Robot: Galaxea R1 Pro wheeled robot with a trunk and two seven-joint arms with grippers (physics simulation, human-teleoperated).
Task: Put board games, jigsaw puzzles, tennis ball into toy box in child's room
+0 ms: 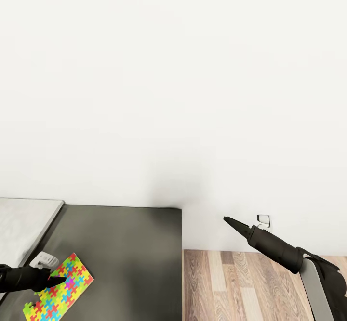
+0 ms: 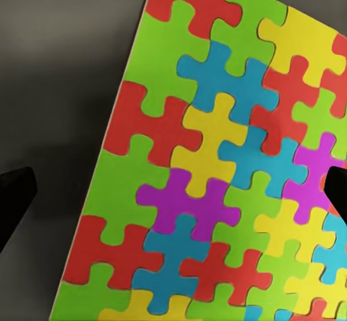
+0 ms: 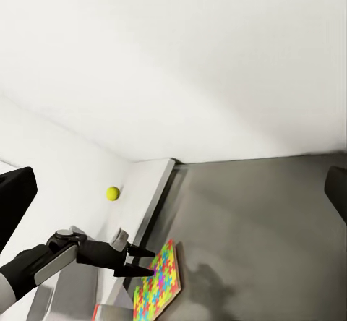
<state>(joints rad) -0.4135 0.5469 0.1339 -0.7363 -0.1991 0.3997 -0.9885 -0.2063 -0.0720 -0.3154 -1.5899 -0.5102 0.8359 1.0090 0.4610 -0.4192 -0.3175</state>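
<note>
The white wall (image 1: 173, 80) takes up most of what I can see from the head, with the dark counter (image 1: 125, 253) running along its foot and wood-plank floor (image 1: 231, 282) off its right edge. A pale grey slab (image 1: 24, 224) lies at the counter's far left.

A jigsaw puzzle (image 1: 60, 289) lies flat on the counter near its front left, bright with interlocking pieces. The left end effector (image 1: 55, 278) hangs right over it, fingers spread. From its own wrist the two dark fingertips (image 2: 14, 198) straddle one edge of the puzzle, one over bare counter, the other over the pieces. I cannot quite tell whether they touch the surface yet.

The right end effector (image 1: 230, 222) hovers off the counter's right edge, over the floor, holding nothing; its wrist view shows its fingers set wide apart. That view also catches the tennis ball (image 3: 112, 192) resting well beyond the puzzle, on the pale surface.

The risk lies in the puzzle's thinness. Lying flush, it offers no edge to pinch, so closing the fingers may scrape the counter or shove the puzzle sideways instead of lifting it. A one-sided grip near an edge could also let it pivot and slip out during a carry.
</note>
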